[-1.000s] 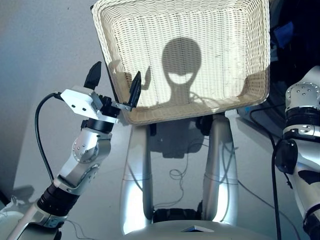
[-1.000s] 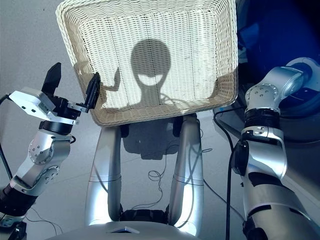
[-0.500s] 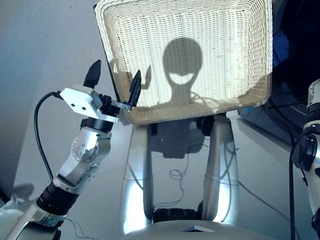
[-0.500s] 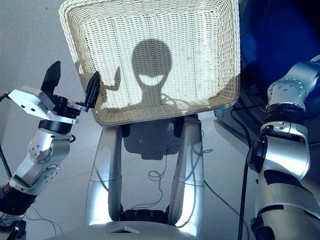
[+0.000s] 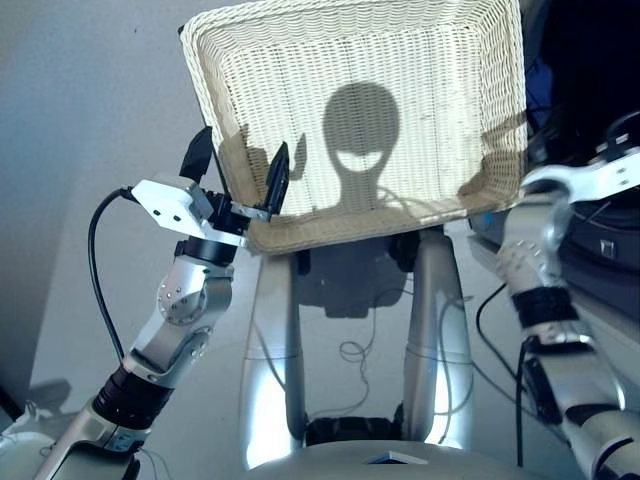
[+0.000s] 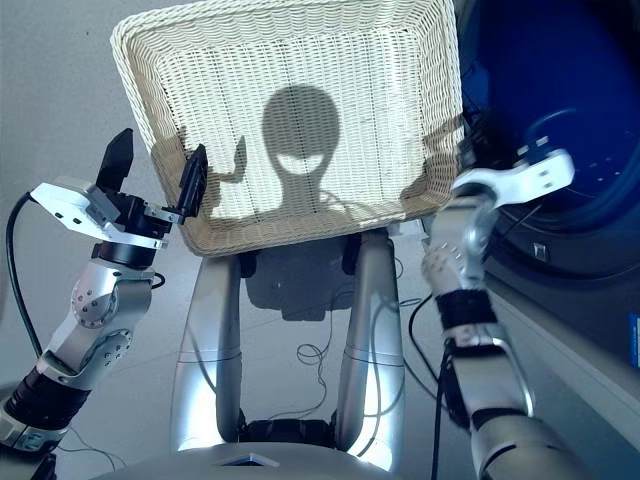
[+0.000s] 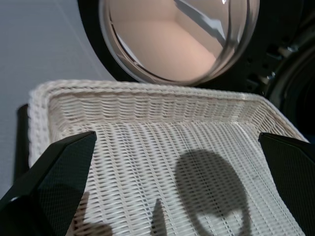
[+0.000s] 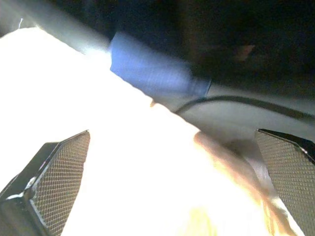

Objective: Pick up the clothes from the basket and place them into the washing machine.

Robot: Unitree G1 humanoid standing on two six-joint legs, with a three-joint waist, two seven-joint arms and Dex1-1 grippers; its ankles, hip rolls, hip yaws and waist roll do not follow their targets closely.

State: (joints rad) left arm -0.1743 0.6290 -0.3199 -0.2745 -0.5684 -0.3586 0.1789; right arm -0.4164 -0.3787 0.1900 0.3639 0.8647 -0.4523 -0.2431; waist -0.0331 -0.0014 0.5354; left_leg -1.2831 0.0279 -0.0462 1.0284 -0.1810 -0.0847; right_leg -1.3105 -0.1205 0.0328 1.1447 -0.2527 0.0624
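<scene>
We see the basket (image 5: 360,120) bare; blue cloth sits in the washing machine (image 6: 560,150) on our right, nearest our right gripper (image 8: 167,196), spread empty like the left gripper (image 5: 240,172).

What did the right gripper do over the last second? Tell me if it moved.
Yes. The right gripper, which was out of sight beyond the picture's right side, has swung in to the basket's right near corner, fingers spread.

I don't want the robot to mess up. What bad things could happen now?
The left hand is open astride the basket rim, so a nudge might push the basket off its stand. The right hand sits close by the basket's other corner and could bump it. No clothes show in the basket.
</scene>
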